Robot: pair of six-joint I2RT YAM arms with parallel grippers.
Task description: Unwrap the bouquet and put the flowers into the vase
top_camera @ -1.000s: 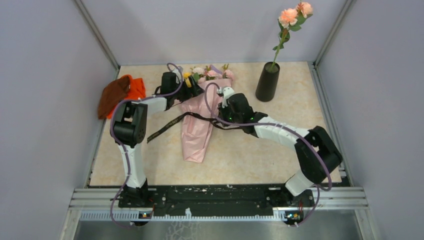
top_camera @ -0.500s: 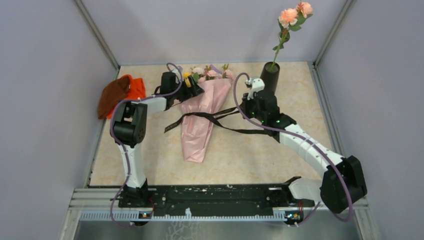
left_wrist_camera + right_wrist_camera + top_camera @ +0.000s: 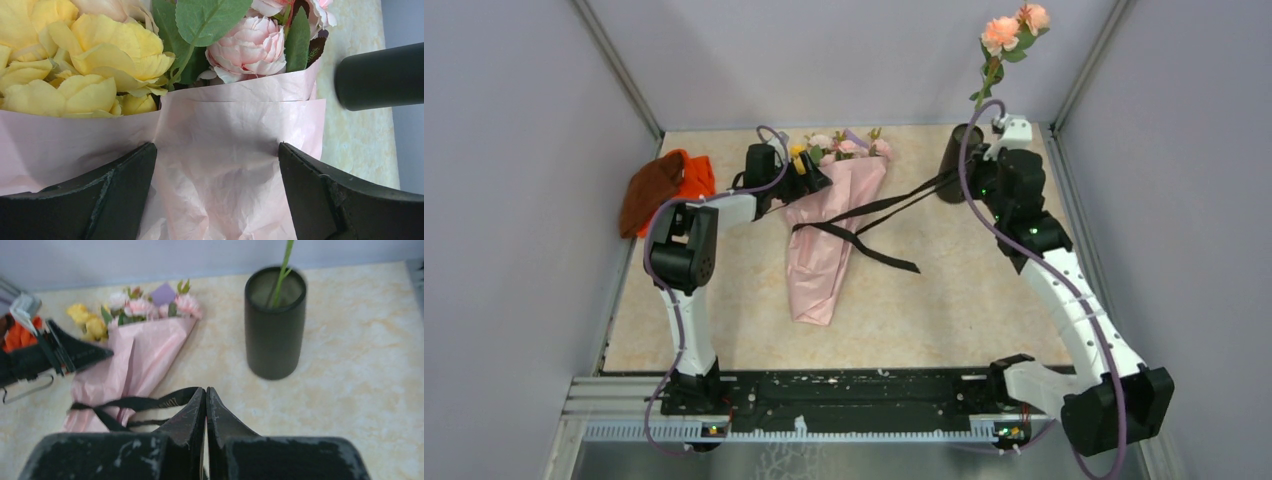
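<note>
Pink paper bouquet (image 3: 824, 240) is lying flat mid-table, long axis running 12 to 6, with the blooms pointing at 12 and the tip at 6. Yellow and pink roses (image 3: 90, 65) are poking out the top. Left claw (image 3: 215, 155) is gaping wide across the paper. Right claw (image 3: 206, 390) is pinching the black ribbon (image 3: 864, 215) beside the vase (image 3: 275, 325) at 1 o'clock. The ribbon's lettering is coming out too blurry to read.
</note>
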